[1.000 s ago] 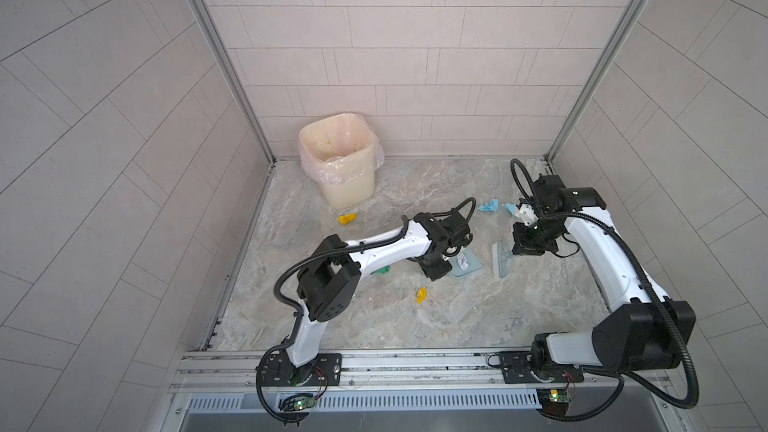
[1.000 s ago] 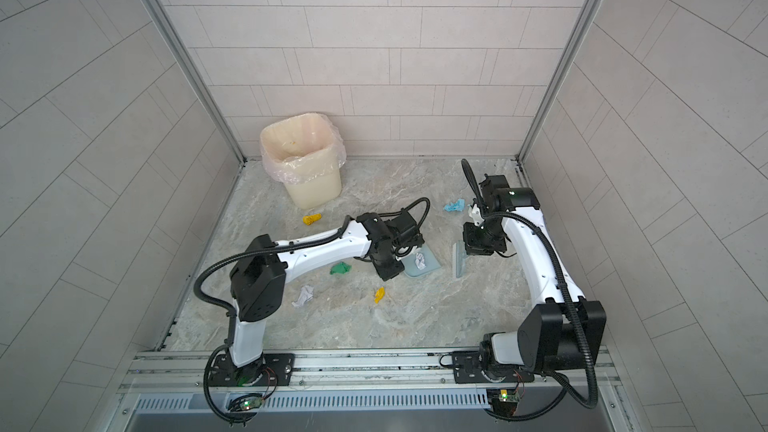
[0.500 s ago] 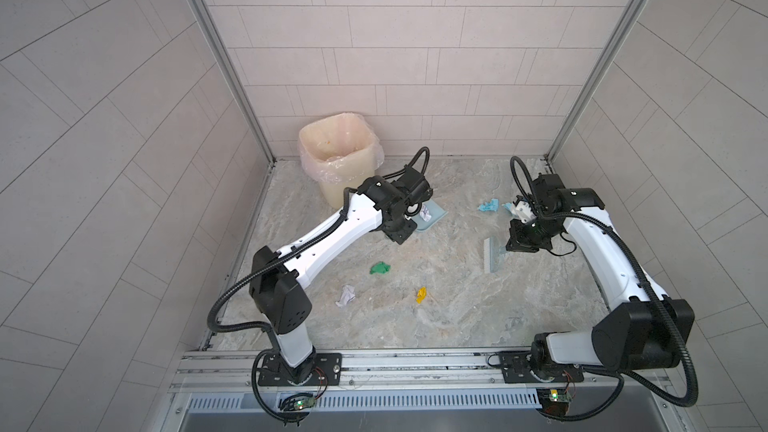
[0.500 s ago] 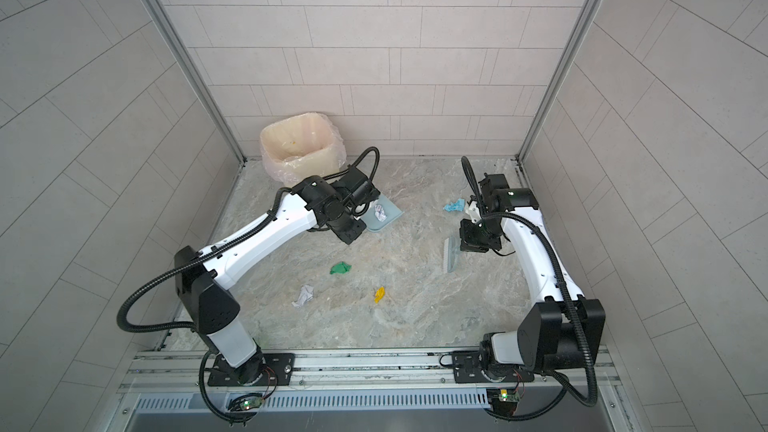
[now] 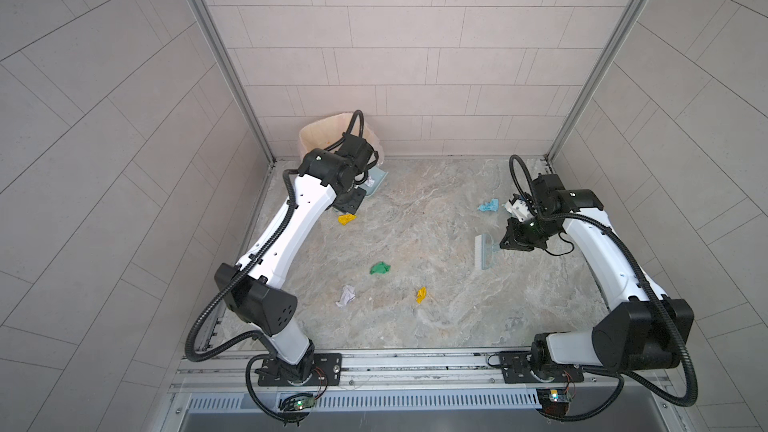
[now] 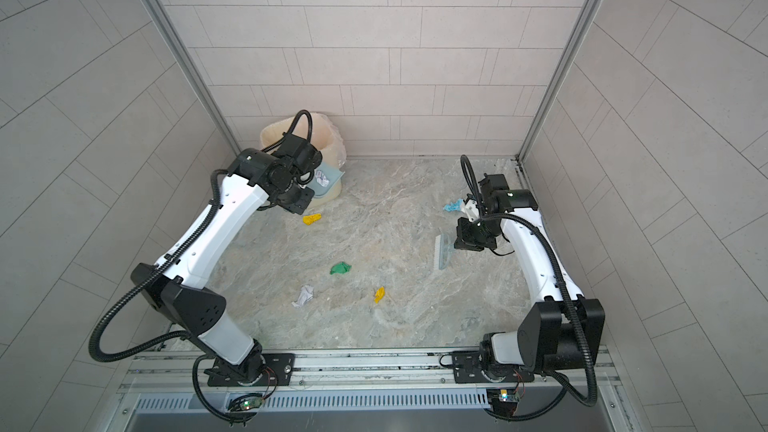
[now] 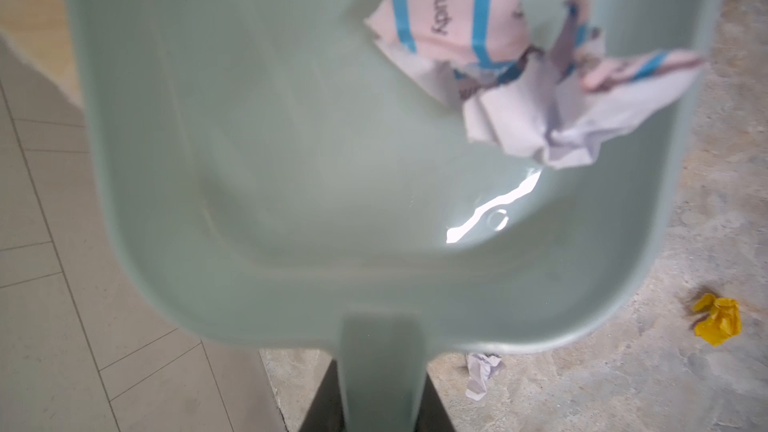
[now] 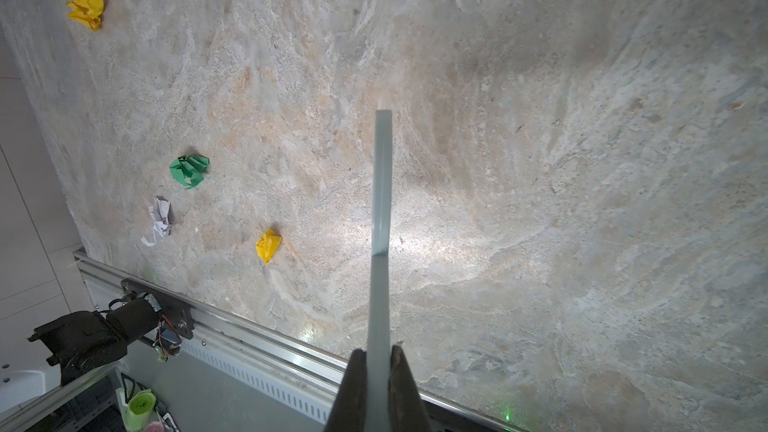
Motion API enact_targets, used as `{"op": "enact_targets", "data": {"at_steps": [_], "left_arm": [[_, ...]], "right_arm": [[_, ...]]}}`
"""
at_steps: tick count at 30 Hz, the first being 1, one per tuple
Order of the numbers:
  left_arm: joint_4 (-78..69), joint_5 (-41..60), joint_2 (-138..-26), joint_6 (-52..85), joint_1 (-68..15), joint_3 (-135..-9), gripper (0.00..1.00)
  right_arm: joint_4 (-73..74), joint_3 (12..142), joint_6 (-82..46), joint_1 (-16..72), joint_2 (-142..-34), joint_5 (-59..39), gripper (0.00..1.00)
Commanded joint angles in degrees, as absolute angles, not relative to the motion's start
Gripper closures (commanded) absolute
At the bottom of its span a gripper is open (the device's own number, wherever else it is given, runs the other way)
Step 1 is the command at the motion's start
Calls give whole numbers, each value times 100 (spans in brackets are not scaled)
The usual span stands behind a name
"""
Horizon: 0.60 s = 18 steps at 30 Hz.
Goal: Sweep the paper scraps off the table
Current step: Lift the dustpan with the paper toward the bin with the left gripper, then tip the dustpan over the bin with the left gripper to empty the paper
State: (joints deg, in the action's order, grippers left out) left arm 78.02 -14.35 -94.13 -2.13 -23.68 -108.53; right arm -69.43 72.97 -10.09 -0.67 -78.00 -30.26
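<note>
top view, left pincer [image 6: 309, 184] gripping dustpan [image 6: 333, 171] holding scrap [image 6: 321, 178], right pincer [image 6: 457, 243] clamped on brush [image 6: 440, 254], handle [image 6: 451, 248] pointing rightward

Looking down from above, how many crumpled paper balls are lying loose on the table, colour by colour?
Yellow scraps: 2
Green scrap: 1
Light blue scrap: 1
White scrap: 1
Total seen in both top views: 5
</note>
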Motion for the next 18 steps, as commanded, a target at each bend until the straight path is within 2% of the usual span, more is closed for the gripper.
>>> {"op": "enact_targets", "data": {"at_steps": [1, 13, 18], "left_arm": [[7890, -1762, -9095, -267, -1997, -10994, 100], [7709, -1856, -9630, -812, -610, -12151, 100], [7754, -1877, -10098, -917, -439, -12809, 100]], "right_arm": [[-6987, 7184, -868, -77, -7654, -3118, 100], [-7169, 7189, -747, -74, -7666, -2937, 100], [-7233, 7189, -749, -71, -7680, -2867, 100]]}}
